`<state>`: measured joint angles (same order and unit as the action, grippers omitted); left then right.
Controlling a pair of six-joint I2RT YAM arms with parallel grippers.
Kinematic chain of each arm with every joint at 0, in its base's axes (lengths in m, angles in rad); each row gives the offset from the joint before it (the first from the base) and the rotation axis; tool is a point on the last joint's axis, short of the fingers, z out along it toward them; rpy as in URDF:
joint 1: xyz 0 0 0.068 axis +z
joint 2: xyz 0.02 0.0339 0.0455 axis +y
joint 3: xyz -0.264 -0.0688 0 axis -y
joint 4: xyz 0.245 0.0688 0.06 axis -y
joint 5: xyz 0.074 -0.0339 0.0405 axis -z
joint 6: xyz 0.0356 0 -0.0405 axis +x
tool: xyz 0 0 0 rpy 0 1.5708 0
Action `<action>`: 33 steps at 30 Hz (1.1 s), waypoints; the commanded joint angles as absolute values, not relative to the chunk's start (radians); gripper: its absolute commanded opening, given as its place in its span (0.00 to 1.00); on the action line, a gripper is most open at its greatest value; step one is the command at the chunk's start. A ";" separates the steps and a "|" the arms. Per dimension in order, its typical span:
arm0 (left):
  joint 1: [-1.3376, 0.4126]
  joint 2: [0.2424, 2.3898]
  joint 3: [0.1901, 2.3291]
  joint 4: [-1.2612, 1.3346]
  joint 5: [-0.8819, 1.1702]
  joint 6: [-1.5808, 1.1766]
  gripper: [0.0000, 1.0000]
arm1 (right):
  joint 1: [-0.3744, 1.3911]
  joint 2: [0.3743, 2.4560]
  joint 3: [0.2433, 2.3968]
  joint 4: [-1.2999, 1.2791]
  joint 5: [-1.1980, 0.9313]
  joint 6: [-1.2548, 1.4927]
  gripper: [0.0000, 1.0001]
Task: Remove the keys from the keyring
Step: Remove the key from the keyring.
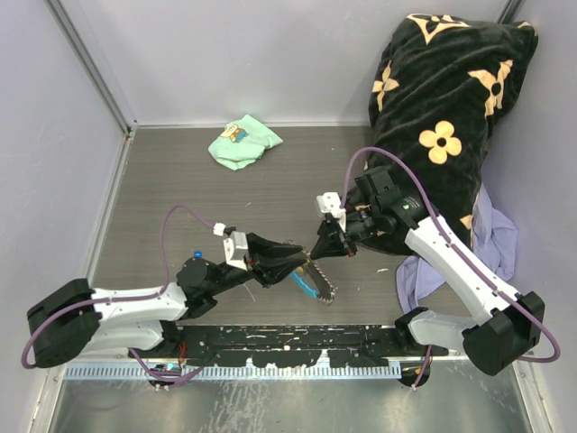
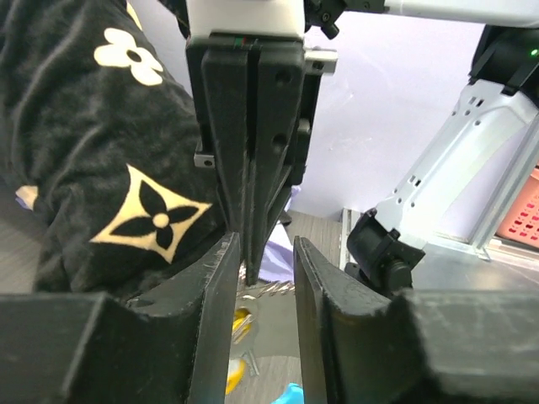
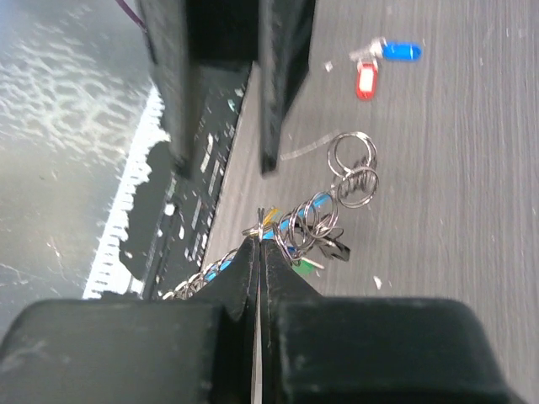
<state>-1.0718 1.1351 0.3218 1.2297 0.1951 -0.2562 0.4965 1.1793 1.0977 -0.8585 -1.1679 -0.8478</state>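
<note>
Right end effector clenched, tips touching the keyring. Can't tell if a ring is actually pinched. Left end effector released, fingers apart, flanking the right one's tip from its 9 o'clock in the top view. Keyring is at the 6 o'clock side of the tabletop. Its chain trails to 7 o'clock in the right wrist view, beside the blue fob. Two keys lie loose at the keyring's 1 o'clock, apart from it: red-tag key and blue-tag key, just beside each other.
</note>
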 commanded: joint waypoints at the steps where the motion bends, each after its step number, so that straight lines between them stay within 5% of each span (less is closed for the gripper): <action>1: -1.075 0.946 0.319 1.025 0.174 -0.214 0.37 | 0.553 1.208 1.234 -1.005 -0.904 -0.948 0.01; 6: -1.076 0.707 0.320 0.585 0.135 -0.128 0.43 | 0.679 1.294 1.414 -1.238 -0.459 -0.975 0.01; 17: -1.076 0.527 0.152 0.571 0.079 -0.082 0.45 | 0.879 1.432 1.427 -1.329 0.437 -0.895 0.01; 23: -1.076 0.607 0.145 0.672 0.113 -0.029 0.46 | 0.879 1.491 1.491 -1.342 0.457 -0.898 0.01; 33: -1.076 0.885 0.162 1.047 0.159 0.034 0.48 | 0.876 1.520 1.631 -1.425 0.121 -0.910 0.01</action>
